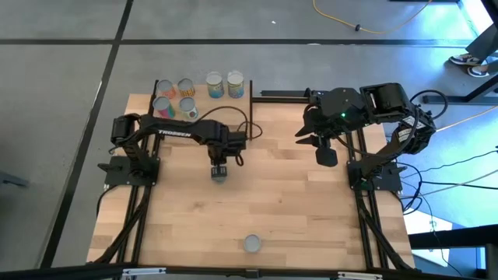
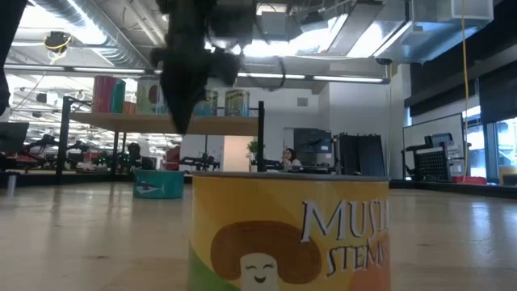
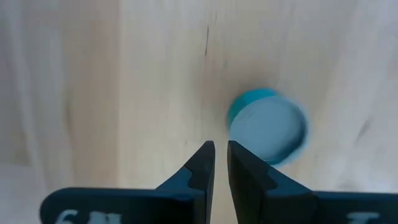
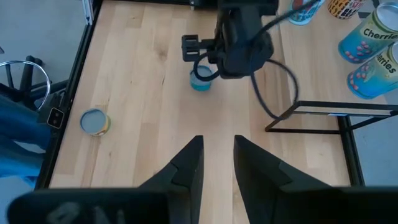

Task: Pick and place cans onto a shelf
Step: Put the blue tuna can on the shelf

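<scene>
Item: teal can [image 1: 220, 174], upright on the bench [image 1: 288, 202] near its middle, silvery round top facing up; long axis vertical; standing free on bare wood.

Item: left gripper [image 1: 219, 162], directly above and just on the far side of the teal can; fingers [image 3: 202, 167] stand with only a narrow slot between them and pinch nothing; in the left wrist view the can [image 3: 268, 126] lies off to one side of the fingertips, not between them, so any grasp would turn on shifting sideways over the can and spreading wider before descending.

Item: right gripper [image 1: 327, 152], hanging over the far right of the bench, well apart from the teal can; fingers [image 4: 186, 163] spread with a clear gap, empty; the left arm is plainly the nearer one.

Item: mushroom can [image 1: 252, 244], yellow label, upright at the near edge of the bench, centre; well apart from both grippers; fills the foreground of the low view [image 2: 291, 234].

Item: shelf [image 1: 204, 99], at the far left edge of the bench, raised on black uprights; six cans [image 1: 185, 87] already stand on it, reaching from left to right along its back.

Room: open wood all round the teal can; free shelf space looks to remain toward its front right; the black upright [image 1: 250, 101] there is the edge to clear.
</scene>
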